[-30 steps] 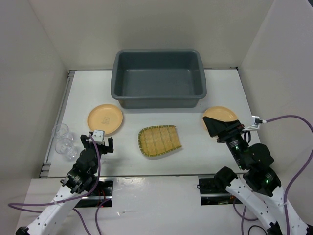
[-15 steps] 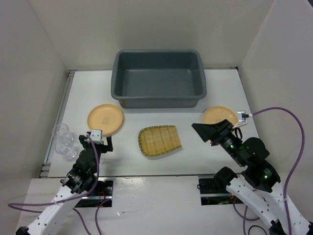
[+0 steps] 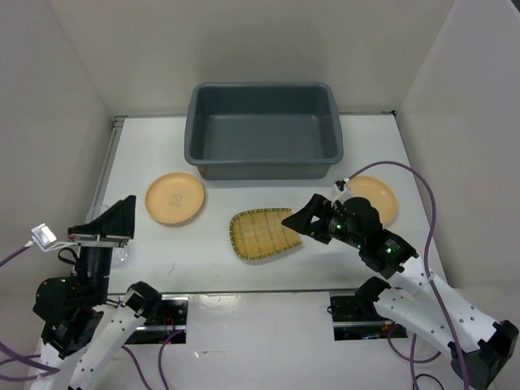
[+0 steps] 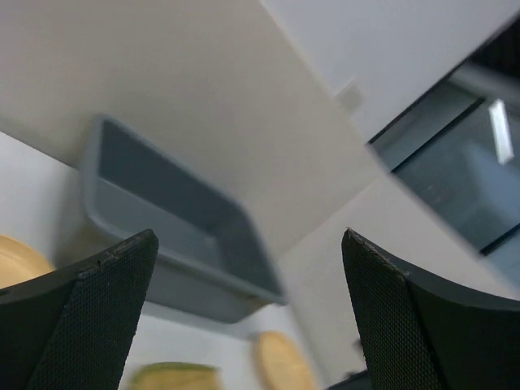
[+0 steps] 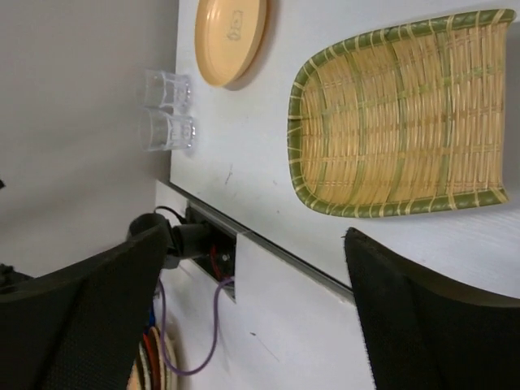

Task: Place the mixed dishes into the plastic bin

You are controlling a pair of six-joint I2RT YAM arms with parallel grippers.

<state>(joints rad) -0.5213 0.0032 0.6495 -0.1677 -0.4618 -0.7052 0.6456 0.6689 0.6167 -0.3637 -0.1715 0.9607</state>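
Dark grey plastic bin (image 3: 264, 130) sits empty at the far middle of a white tabletop (image 3: 244, 175), seen from above. None of the mixed dishes is in it yet. A woven bamboo tray (image 3: 262, 234), yellow with a green rim and fan-shaped, lies flat near the middle, well short of the bin. One orange-yellow plate (image 3: 175, 197) lies to the tray's left and a second plate (image 3: 380, 195) to its right, both flat on the tabletop. The right arm (image 3: 386, 250) reaches in from the near right, and its jaws hang spread wide and hold nothing, just beside the tray's right edge. The left arm (image 3: 81, 288) is at the near left, its jaws also spread wide and holding nothing, tilted up toward the bin and the far wall. Two clear glasses (image 5: 166, 110) stand at the left edge of the tabletop, close by the left arm. The tray looks like the next pick. Its rim is low and thin, so the jaws may skid off it, push the light tray across the smooth surface, or pinch only a corner so it tips out on the lift. A swing of the left arm could topple the glasses.
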